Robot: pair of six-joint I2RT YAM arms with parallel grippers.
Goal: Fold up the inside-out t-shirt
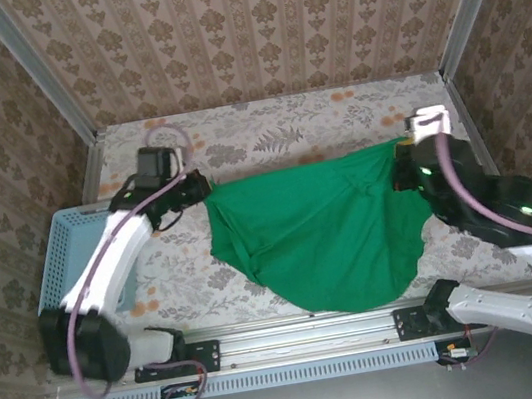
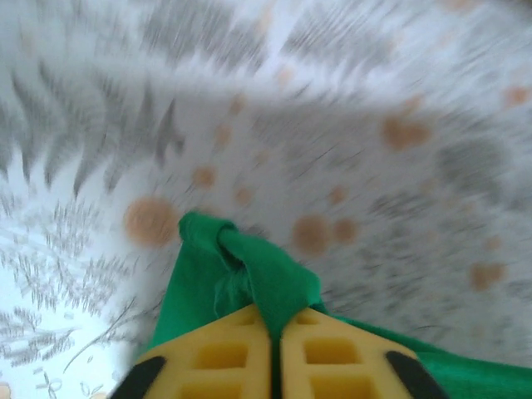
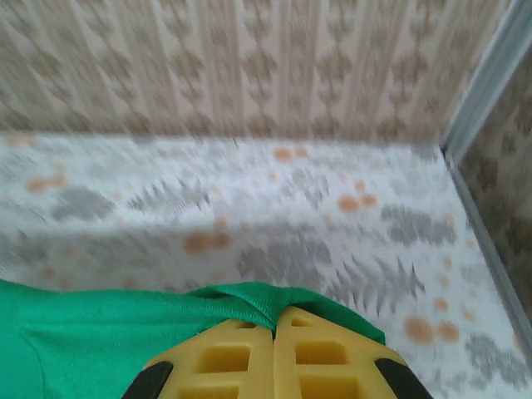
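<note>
The inside-out t-shirt (image 1: 322,236), plain bright green, hangs stretched between both arms above the patterned table, its lower part drooping toward the front rail. My left gripper (image 1: 195,186) holds its left top corner. In the left wrist view the yellow fingers (image 2: 224,357) are pressed together on a bunched fold of the t-shirt (image 2: 249,270). My right gripper (image 1: 404,159) holds the right top corner. From the right wrist, its yellow fingers (image 3: 332,357) are shut on the hem of the t-shirt (image 3: 100,332).
A light-blue plastic basket (image 1: 60,254) stands at the table's left edge, under the left arm. Patterned walls and metal posts close in the back and sides. A metal rail (image 1: 297,331) runs along the front edge, below the shirt's lowest part.
</note>
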